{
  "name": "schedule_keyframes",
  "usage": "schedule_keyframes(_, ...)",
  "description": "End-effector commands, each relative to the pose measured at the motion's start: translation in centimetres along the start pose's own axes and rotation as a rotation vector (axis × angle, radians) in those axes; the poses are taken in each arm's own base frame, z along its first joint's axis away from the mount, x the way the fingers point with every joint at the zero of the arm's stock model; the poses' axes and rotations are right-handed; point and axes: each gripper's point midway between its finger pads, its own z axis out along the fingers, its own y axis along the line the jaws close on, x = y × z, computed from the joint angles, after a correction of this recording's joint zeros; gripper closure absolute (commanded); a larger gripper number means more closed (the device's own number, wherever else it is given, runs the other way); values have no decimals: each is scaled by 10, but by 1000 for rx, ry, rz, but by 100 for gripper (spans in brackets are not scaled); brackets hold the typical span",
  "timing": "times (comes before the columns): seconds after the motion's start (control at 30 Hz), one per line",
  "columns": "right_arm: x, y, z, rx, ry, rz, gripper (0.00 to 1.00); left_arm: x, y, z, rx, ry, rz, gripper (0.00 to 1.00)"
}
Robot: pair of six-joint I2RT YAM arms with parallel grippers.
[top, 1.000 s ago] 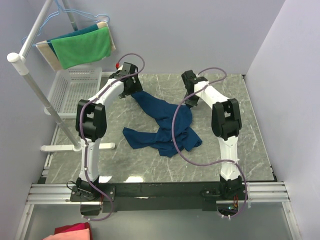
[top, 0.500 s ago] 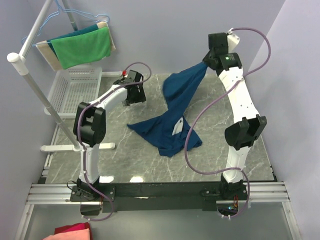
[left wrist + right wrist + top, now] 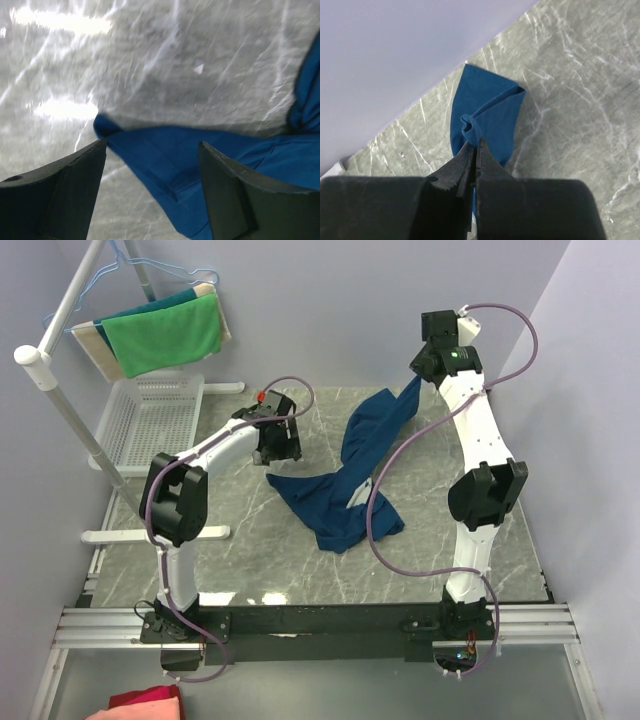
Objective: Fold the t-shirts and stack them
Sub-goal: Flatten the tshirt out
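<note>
Marble table (image 3: pixel 240 560) carries t-shirt (image 3: pixel 335 505) hanging from right hand (image 3: pixel 474 146).

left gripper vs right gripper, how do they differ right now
The left gripper is open and empty; the right gripper is shut on the t-shirt. The left gripper hangs low over the table; the right gripper is raised, holding one end up. Both are at the same t-shirt.

Left arm (image 3: pixel 215 450), right arm (image 3: pixel 480 435) had white links, black joints. Purple cables (image 3: pixel 385 540) ran along both. Red dot (image 3: pixel 261 395) marked left wrist. Fingers (image 3: pixel 60 200) were black.
</note>
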Motion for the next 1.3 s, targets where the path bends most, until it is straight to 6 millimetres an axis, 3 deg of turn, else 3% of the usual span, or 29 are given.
schedule_keyframes(0.0,6,0,2,-3,13,19,100,11,15,-3,-106,24,-53,24)
schedule_keyframes(0.27,30,-15,14,43,65,-12,100,28,34,10,-188,70,-132,32)
schedule_keyframes(0.47,33,-18,16,53,76,-23,100,31,41,25,-170,127,-199,34)
schedule_keyframes(0.8,29,-22,18,68,70,-15,100,38,36,32,-127,203,-229,54)
schedule_keyframes(0.87,29,-23,19,69,72,-12,100,38,34,34,-123,212,-227,54)
schedule_keyframes(1.03,31,-27,21,81,78,-6,100,37,33,35,-126,217,-222,70)
schedule_keyframes(1.2,32,-28,20,80,81,-1,100,27,41,27,-174,174,-222,96)
schedule_keyframes(1.27,31,-28,20,80,81,-1,100,19,44,20,-192,143,-227,99)
